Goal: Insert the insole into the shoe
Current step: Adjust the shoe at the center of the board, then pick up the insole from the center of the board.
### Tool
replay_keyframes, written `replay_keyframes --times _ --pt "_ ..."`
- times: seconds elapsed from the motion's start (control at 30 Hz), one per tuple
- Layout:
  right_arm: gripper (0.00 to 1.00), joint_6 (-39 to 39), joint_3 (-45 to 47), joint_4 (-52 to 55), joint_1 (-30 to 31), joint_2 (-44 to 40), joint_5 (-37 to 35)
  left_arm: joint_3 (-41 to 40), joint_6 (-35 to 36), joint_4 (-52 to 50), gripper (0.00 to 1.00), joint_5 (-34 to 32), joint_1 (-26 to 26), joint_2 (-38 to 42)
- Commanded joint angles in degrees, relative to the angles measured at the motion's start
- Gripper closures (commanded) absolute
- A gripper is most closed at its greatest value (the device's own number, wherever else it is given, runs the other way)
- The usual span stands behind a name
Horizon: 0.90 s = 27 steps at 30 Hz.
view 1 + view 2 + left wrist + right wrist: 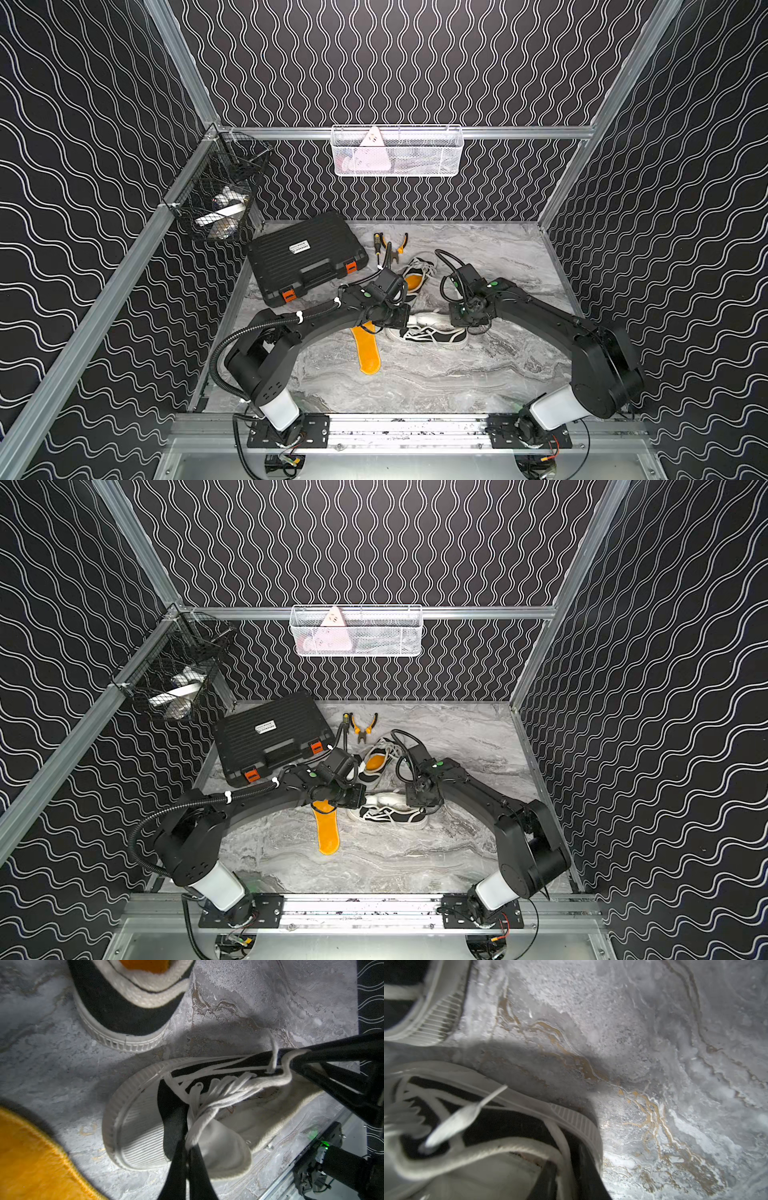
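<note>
A black and white shoe [432, 334] [395, 814] lies mid-table, its toe pointing left in both top views. My left gripper [188, 1147] is shut on its white tongue [220, 1147] and laces, pulling the mouth wide. My right gripper [566, 1167] is at the heel, one finger inside and one outside, opening at the collar [286, 1059]. The orange insole [368, 353] [327, 831] lies flat on the table left of the shoe. Its far end is hidden under my left arm, and neither gripper holds it.
A second shoe [415, 276] with an orange insole inside sits just behind. A black toolbox [307, 257] stands at the back left, with a screwdriver [377, 243] and pliers [397, 245] beside it. Wire baskets [397, 151] hang on the walls.
</note>
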<state>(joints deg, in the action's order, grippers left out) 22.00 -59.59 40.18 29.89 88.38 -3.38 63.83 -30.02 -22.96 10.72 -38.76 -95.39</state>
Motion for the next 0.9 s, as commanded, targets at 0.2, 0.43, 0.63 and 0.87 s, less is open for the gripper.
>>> replay_keyframes --times 0.2,0.43,0.63,0.87 --pt "0.53 -1.7 -3.3 3.7 0.1 -3.5 4.1 3.6 2.1 -6.9 0.62 -5.7 -1.5 2.2" --pt "0.48 -2.1 -2.4 4.3 0.0 -8.0 4.5 5.1 -1.0 -8.4 0.46 -1.3 0.5 6.7" --pt "0.48 -1.8 -3.4 5.1 0.0 -8.8 4.8 1.0 -4.1 -11.0 0.42 -8.6 6.0 9.8" --pt "0.48 -0.7 -2.0 2.0 0.0 -9.1 7.6 -10.0 -6.7 -6.8 0.39 -10.8 15.5 10.8"
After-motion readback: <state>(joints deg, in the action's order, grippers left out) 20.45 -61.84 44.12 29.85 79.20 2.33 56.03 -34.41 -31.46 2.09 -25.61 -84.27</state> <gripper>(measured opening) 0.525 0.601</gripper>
